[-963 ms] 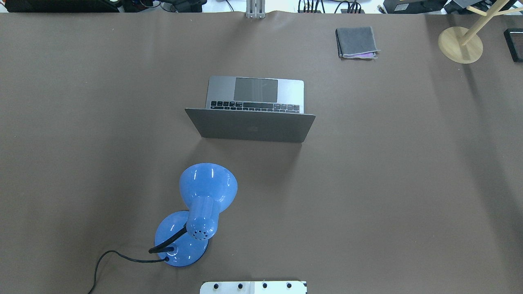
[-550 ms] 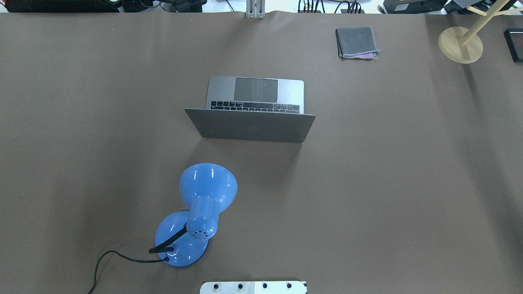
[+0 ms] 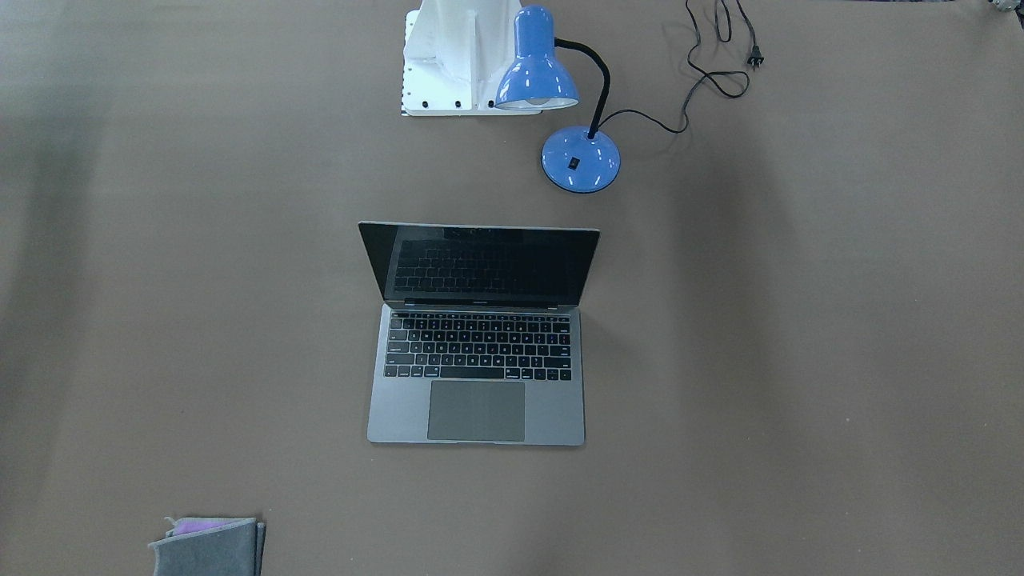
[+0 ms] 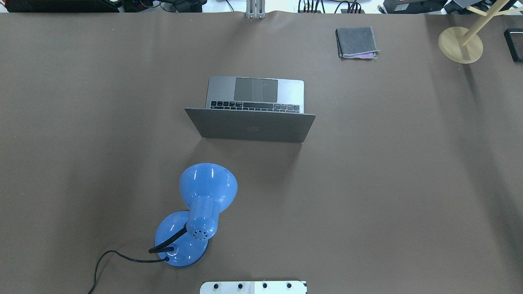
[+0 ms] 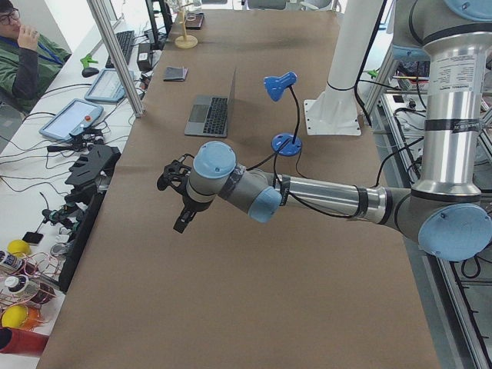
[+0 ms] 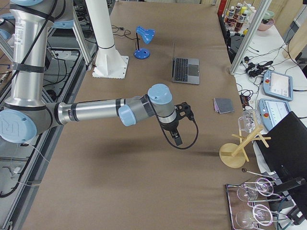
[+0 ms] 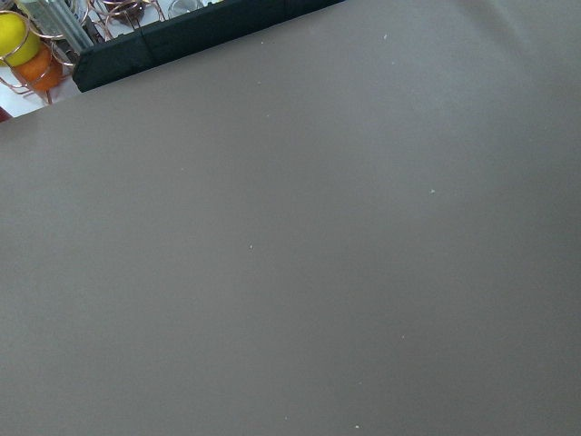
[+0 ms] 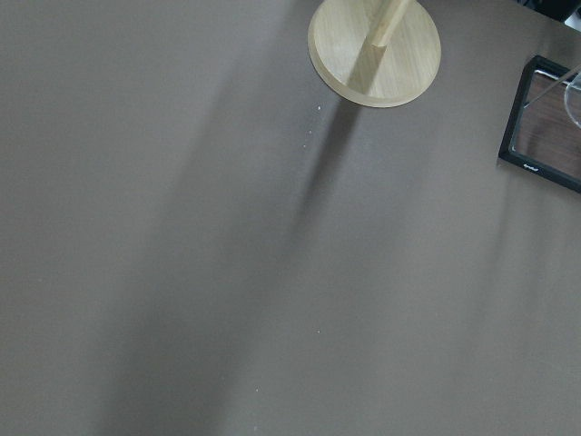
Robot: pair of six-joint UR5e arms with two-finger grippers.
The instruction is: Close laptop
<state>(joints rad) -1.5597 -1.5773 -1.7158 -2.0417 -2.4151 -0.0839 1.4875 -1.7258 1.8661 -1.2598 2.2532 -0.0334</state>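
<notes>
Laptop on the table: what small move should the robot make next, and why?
Probably bring the right gripper over toward the top edge of the laptop lid. The lid stands open with its back to the robot, this gripper is far from it, and the blue lamp crowds the left approach.

Brown table [image 4: 408, 183]. Blue lamp [image 4: 207, 188] upright, shade tipped downward on bent black neck. Black cord [image 4: 139, 260] trailing from lamp's base, plug [image 3: 753, 57] loose on table. Folded grey cloth [image 4: 356, 42] well apart from lamp, across table. Wooden stand [image 4: 460, 45] farther from lamp, same side as cloth; black tray [image 4: 514, 44] farthest, at edge.
</notes>
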